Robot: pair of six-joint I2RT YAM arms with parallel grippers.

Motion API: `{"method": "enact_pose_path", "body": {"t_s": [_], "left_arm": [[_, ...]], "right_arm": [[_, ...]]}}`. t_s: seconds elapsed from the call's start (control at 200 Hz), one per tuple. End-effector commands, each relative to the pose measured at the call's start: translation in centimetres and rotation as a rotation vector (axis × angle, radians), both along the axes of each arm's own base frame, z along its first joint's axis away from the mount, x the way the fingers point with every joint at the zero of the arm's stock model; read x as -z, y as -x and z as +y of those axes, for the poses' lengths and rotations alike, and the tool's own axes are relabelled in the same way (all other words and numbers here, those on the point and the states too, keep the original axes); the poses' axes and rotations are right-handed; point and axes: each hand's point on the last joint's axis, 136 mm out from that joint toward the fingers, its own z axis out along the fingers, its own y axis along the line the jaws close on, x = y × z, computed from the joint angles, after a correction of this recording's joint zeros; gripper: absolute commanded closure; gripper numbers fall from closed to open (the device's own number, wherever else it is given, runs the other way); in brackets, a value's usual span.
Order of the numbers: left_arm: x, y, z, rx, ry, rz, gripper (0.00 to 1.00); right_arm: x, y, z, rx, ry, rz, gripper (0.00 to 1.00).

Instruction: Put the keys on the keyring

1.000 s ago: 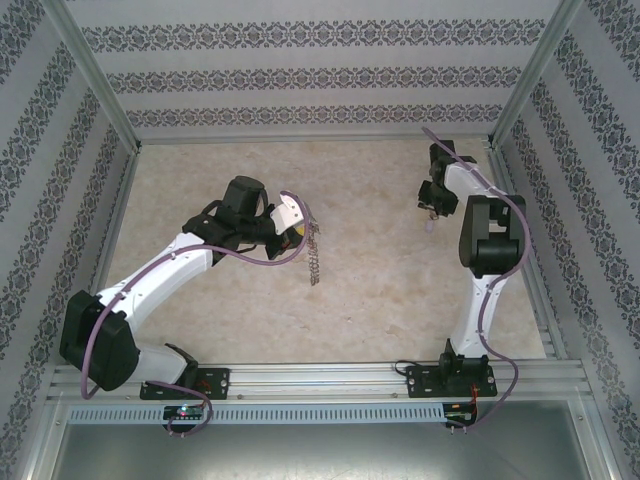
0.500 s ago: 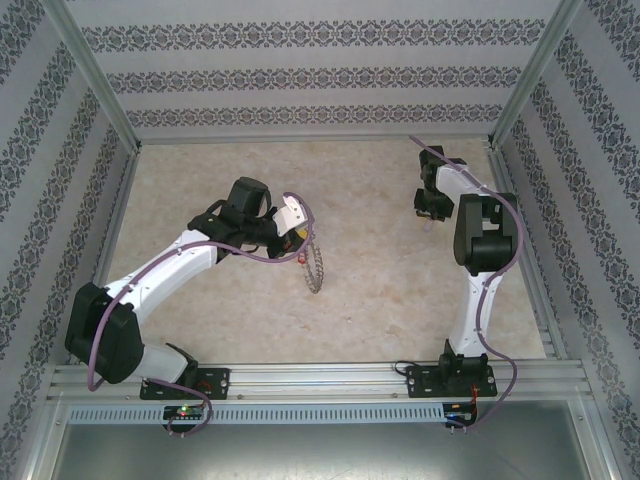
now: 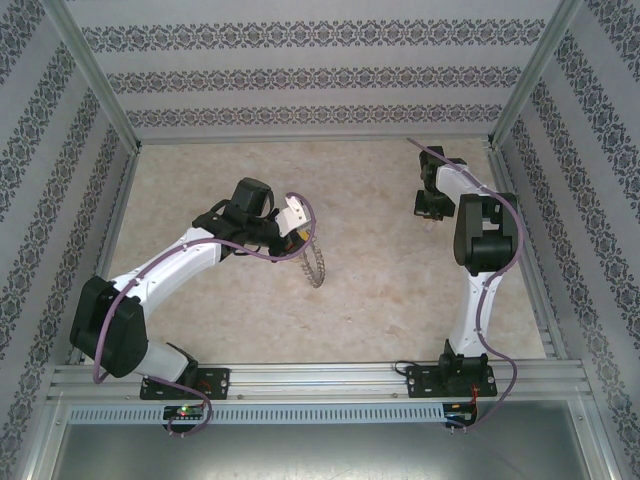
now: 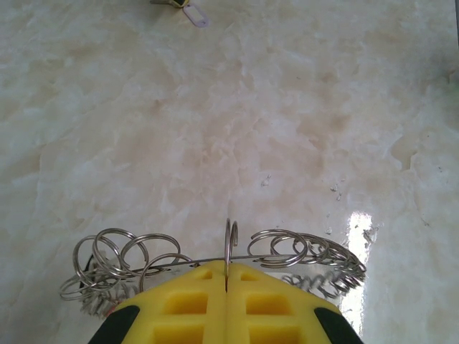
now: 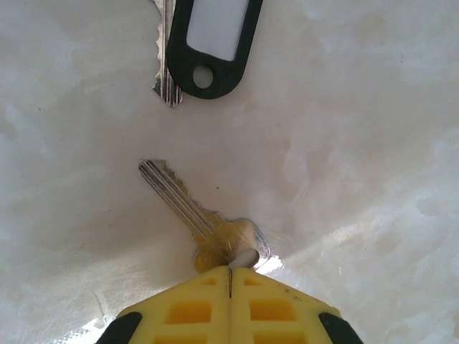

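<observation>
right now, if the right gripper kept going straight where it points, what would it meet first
Either the tabletop or the black tag, which lies ahead of the right gripper, past the key it is shut on. A second key lies just left of that line. Height is unclear, so which it would meet first can't be told.

A pale beige, marble-patterned tabletop (image 3: pixel 380 200) fills the middle of the top view. White wallpapered walls (image 3: pixel 320 75) with dark floral bands enclose it at the top, left and right. Slanting silvery aluminium posts (image 3: pixel 95 80) stand in the upper corners. A silvery slotted aluminium rail (image 3: pixel 320 380) crosses the lower frame above a dull grey metal sheet (image 3: pixel 320 450). In the left wrist view, a bright white glare patch (image 4: pixel 356 229) lies at lower right.
</observation>
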Motion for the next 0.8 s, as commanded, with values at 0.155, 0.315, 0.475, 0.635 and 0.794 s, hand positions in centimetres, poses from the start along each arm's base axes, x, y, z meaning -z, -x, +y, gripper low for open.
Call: {"method": "enact_pose_path", "body": {"t_s": [0.155, 0.315, 0.475, 0.635, 0.794], "left_arm": [[-3.0, 0.3, -0.3, 0.039, 0.083, -0.094, 1.0], [-3.0, 0.7, 0.1, 0.041, 0.062, -0.103, 1.0], [-3.9, 1.8, -0.3, 0.096, 0.105, -0.114, 1.0], [-5.0, 2.1, -0.6, 0.111, 0.135, -0.119, 1.0], [-5.3, 2.3, -0.5, 0.112, 0.135, -0.119, 1.0]], "right_arm": [[-5.7, 1.2, 2.9, -0.109, -0.107, -0.143, 1.0], [-9.4, 3.3, 8.1, -0.418, -0.224, -0.26, 1.0], [-11.6, 7.2, 14.3, -0.856, -0.235, -0.316, 1.0], [-14.4, 10.3, 18.3, -1.098, -0.272, -0.421, 1.0], [-15.3, 11.6, 19.0, -1.108, -0.36, -0.414, 1.0]]}}
